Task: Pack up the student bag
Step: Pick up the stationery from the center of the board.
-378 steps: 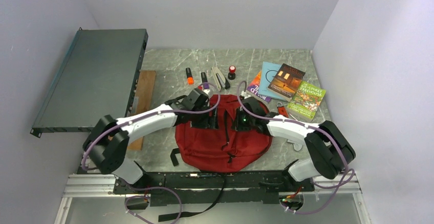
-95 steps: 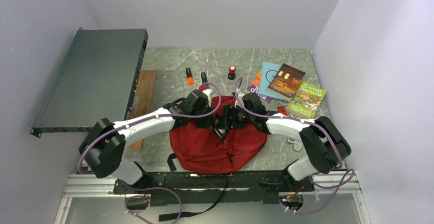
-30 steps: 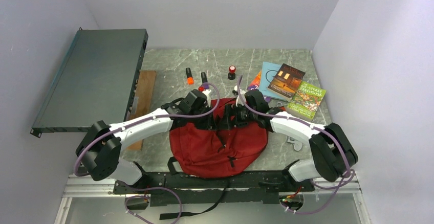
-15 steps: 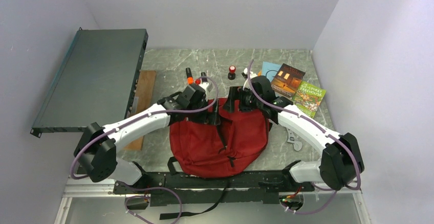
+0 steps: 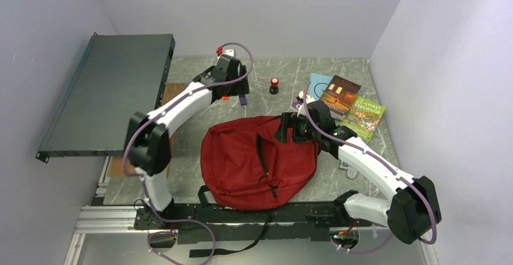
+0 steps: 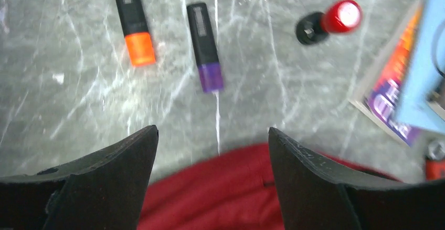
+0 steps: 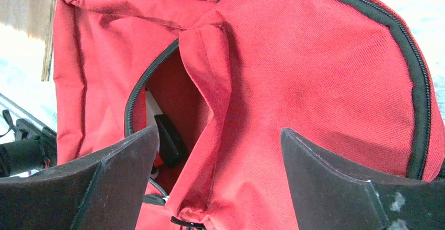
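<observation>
You're likely fetching a marker: left fingers [image 6: 99, 188] wide, empty, near the purple marker [image 6: 205, 46]; reach and pinch. Your right fingers [image 7: 336, 188] gape empty over the bag [image 7: 325, 83].

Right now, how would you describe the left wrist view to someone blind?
The open left gripper hovers over a grey table, with an orange marker, a purple marker and a red-capped knob beyond it. The red bag shows at the bottom; books enter at right.

An orange marker [image 6: 134, 22] and a purple marker [image 6: 205, 49] lay side by side, not touching, on the grey marble table [image 6: 68, 98]. A small red-topped object [image 6: 330, 20] stood near them, and several books [image 5: 339, 94] lay further right.
</observation>
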